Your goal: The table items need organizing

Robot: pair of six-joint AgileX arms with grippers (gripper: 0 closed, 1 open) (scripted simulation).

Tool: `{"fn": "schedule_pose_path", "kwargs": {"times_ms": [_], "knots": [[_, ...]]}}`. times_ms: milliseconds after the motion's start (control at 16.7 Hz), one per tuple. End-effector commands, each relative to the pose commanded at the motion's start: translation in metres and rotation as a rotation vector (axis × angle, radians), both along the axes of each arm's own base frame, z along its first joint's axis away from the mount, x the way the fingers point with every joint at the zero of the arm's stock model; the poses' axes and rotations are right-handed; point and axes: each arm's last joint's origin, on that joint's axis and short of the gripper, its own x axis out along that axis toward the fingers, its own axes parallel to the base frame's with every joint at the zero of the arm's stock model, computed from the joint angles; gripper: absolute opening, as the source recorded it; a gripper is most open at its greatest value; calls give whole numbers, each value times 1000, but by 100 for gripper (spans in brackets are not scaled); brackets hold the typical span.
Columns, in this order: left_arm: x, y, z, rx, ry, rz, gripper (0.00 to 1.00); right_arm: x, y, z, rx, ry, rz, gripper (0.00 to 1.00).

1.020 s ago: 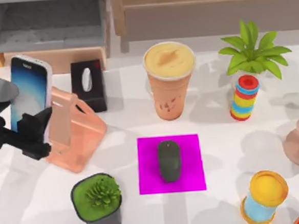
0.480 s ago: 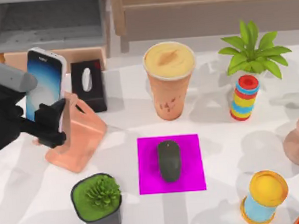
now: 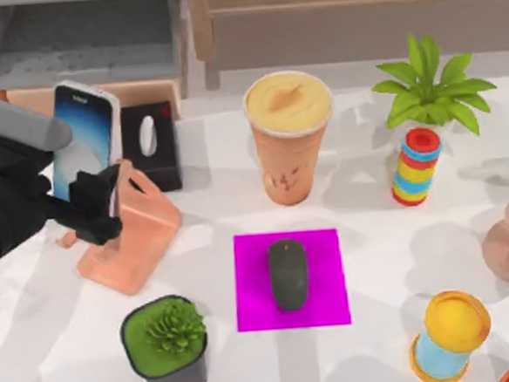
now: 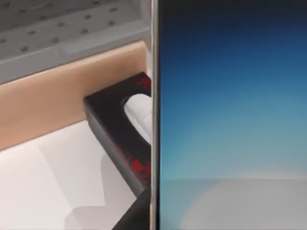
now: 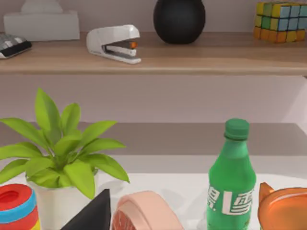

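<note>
Currently, a slim smartphone [image 3: 85,140] with a glowing blue-white screen is being pinched upright by the left gripper [image 3: 94,207] at the table's [image 3: 199,273] left side, just above a salmon-pink stand [image 3: 139,230]. A black tissue box [image 3: 151,146] is sitting right behind it. The dark grey mouse [image 3: 288,273] is lying on a magenta mat [image 3: 254,309] at the centre, with the tall orange cup [image 3: 290,136] standing behind it. The right gripper's state cannot be told.

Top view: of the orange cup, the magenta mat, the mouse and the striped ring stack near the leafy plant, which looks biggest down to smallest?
1. magenta mat
2. orange cup
3. striped ring stack and mouse: too alike to rank.
</note>
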Motion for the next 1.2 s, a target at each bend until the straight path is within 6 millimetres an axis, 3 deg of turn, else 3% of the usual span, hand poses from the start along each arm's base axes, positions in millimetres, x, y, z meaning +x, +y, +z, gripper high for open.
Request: {"fn": "schedule_pose_path", "kwargs": {"times_ms": [780, 1200], "knots": [[0, 0, 0, 0, 0, 0, 98, 0, 0, 0, 0, 0, 0, 100], [0, 0, 0, 0, 0, 0, 100, 0, 0, 0, 0, 0, 0, 100]]}}
